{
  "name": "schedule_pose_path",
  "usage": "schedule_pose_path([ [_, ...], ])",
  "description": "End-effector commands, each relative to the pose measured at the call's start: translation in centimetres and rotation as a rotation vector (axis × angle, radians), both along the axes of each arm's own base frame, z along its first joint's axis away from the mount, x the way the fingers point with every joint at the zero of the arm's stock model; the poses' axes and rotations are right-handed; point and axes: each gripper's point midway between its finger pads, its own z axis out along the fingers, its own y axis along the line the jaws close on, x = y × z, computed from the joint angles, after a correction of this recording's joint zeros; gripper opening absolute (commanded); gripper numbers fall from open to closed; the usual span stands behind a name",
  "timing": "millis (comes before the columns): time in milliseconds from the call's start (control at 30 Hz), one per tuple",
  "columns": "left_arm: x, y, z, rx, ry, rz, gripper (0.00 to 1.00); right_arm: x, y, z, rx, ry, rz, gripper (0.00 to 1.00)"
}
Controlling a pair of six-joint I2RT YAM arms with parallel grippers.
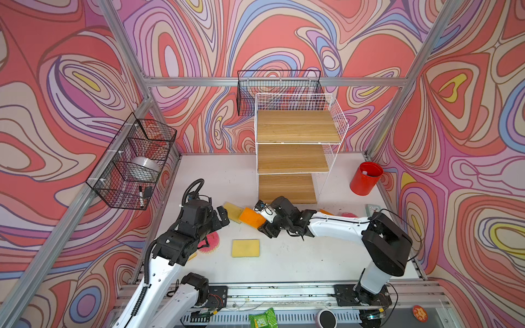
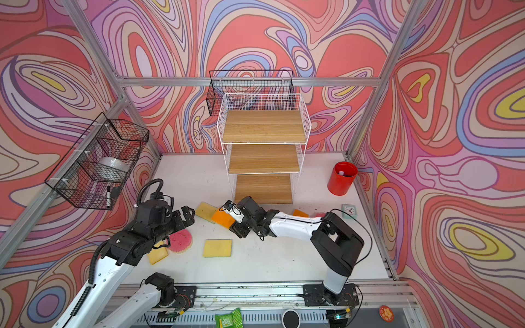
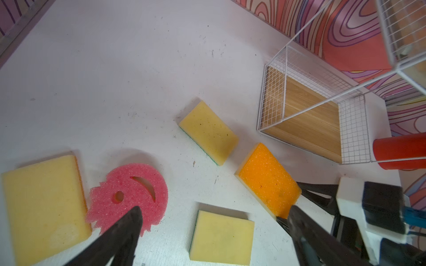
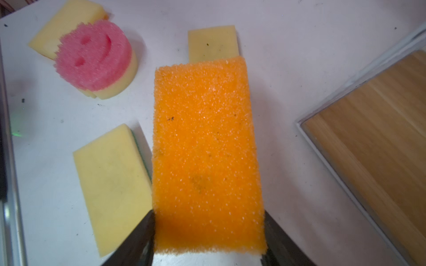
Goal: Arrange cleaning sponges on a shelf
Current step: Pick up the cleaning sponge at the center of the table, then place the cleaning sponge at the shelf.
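Before the shelf (image 1: 298,126), our right hand (image 4: 207,214) clamps the orange-topped sponge (image 4: 202,138), our left hand (image 1: 224,217) gapes empty, and we should lift level, clearing the lowest board (image 1: 287,188)'s edge.

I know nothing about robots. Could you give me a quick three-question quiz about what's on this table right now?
1. True or false: a sponge already lies on the shelf.
2. What sits between the right arm's jaws? A) pink smiley sponge B) orange-topped sponge C) nothing
3. How many wooden boards does the shelf have?
Key: 1 false; 2 B; 3 three.
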Motion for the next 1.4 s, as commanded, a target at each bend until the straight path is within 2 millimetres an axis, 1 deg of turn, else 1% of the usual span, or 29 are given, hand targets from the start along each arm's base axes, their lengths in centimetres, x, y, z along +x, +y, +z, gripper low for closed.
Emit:
schedule_pose_path([
  [0,-1.0,0.6,1.3,0.014,-0.002,0.000,1.00,-1.4,-1.1,1.5,0.003,0.002,-0.005,0.69],
  [133,-1.2,0.5,2.5,0.006,-0.014,-0.011,1.00,-2.1,-2.1,4.6,0.037,-0.006,-0.023,0.69],
  [200,-1.2,0.5,3.2,0.000,-0.028,-0.010,1.00,-2.4,-2.7,5.8,0.040,-0.003,-0.036,0.69],
  [300,-1.2,0.4,4.0,-0.007,-0.045,-0.008,1.00,-2.8,-3.4,8.3,0.073,-0.011,-0.059,0.69],
  [433,-0.7,-0.1,4.2,-0.013,-0.038,-0.030,1.00,-3.0,-4.4,12.2,0.124,-0.033,-0.102,0.68],
  [567,-0.1,-0.8,4.6,-0.022,-0.052,-0.065,1.00,-3.4,-4.9,15.2,0.158,-0.034,-0.109,0.69],
  [700,0.5,-1.5,6.0,-0.042,-0.102,-0.098,1.00,-3.6,-5.7,17.9,0.194,-0.041,-0.144,0.68],
  [867,1.2,-2.0,7.8,-0.031,-0.136,-0.126,1.00,-3.1,-7.3,21.1,0.214,-0.069,-0.232,0.68],
  [1000,1.7,-2.2,9.0,-0.039,-0.175,-0.131,1.00,-2.4,-8.6,24.3,0.278,-0.108,-0.327,0.67],
  [1233,2.1,-2.7,9.6,-0.050,-0.186,-0.152,1.00,-2.0,-10.5,29.7,0.375,-0.161,-0.423,0.67],
  [1367,1.9,-2.8,9.7,-0.049,-0.194,-0.155,1.00,-0.9,-11.8,32.6,0.410,-0.203,-0.526,0.67],
])
